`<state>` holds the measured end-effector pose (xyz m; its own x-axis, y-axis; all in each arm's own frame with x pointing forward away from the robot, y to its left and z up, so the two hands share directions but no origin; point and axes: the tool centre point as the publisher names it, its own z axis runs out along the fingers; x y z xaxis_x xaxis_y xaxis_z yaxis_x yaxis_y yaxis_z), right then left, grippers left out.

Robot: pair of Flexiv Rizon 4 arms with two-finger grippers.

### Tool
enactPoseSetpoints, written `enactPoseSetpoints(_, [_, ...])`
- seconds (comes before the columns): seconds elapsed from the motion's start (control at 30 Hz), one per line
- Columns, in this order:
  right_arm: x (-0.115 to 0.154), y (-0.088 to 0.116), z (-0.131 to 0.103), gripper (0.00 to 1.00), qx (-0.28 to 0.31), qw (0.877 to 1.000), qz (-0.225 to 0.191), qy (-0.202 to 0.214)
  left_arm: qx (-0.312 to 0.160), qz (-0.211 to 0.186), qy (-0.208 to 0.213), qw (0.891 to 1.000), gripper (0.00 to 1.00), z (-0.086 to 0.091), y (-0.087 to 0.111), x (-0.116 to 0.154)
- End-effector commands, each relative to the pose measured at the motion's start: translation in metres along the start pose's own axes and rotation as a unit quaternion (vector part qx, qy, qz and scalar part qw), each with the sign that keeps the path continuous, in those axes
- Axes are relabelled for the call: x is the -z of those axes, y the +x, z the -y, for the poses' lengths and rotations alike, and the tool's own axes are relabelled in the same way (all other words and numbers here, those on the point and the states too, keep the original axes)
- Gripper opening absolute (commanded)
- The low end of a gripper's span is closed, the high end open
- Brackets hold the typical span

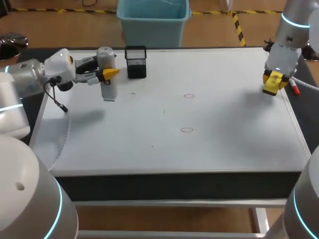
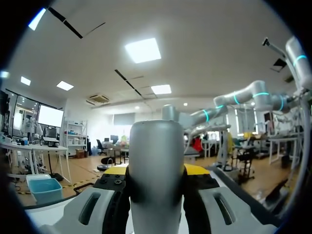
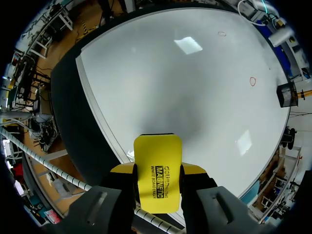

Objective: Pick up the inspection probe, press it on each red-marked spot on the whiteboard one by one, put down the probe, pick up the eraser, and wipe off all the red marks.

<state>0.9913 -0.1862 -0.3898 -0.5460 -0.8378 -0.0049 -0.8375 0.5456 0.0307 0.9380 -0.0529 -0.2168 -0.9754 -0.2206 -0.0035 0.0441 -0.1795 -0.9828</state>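
The left gripper [image 1: 107, 73] is pinching the probe [image 1: 107, 90] from 2 sides, holding it upright over the far-left part of the whiteboard [image 1: 224, 114], just beside a black mesh holder [image 1: 136, 62]. In the left wrist view, the probe's grey body is filling the gap between the yellow tips. The right gripper [image 1: 275, 78] is clamping the yellow eraser [image 1: 271, 88] at the board's far-right edge; I cannot tell whether the eraser is touching the surface. 2 red marks [image 1: 189, 96] are sitting near the board's middle, well apart from both tools.
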Motion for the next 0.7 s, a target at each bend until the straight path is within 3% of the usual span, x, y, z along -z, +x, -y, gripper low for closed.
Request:
enactPoseSetpoints(0.03, [0.001,0.0,0.001,0.0,0.001,1.0,-0.002,0.0,0.003,-0.009,-0.001,1.0,0.0,0.0,-0.014,0.008])
enactPoseSetpoints(0.4, [0.001,0.0,0.001,0.0,0.001,1.0,-0.002,0.0,0.008,0.001,0.01,1.0,0.0,0.0,-0.035,0.029])
enactPoseSetpoints(0.7, [0.001,0.0,0.001,0.0,0.001,1.0,-0.002,0.0,-0.003,-0.004,0.021,1.0,0.0,0.004,-0.039,0.039])
